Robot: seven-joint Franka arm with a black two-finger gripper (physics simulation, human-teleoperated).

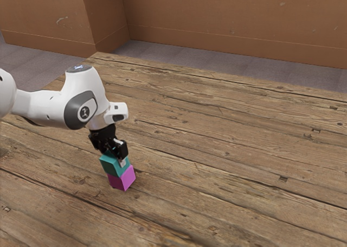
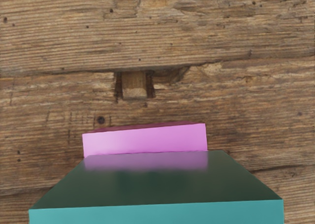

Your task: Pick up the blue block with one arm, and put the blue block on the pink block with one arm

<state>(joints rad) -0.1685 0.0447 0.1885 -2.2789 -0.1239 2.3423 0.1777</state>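
A white Franka arm reaches in from the exterior view's left over a weathered wooden plank table [image 1: 227,144], its black two-finger gripper [image 1: 113,157] pointing down and closed narrowly around the upper sides of a blue-green cube block [image 1: 110,166]. The cube rests on top of a pink cube block [image 1: 125,179], sitting offset toward the arm, so part of the pink top stays uncovered. In the wrist view, the blue-green cube [image 2: 157,189] lies directly under the hand, with the pink block's [image 2: 145,139] edge jutting out beyond it above the knotted planks [image 2: 206,37].
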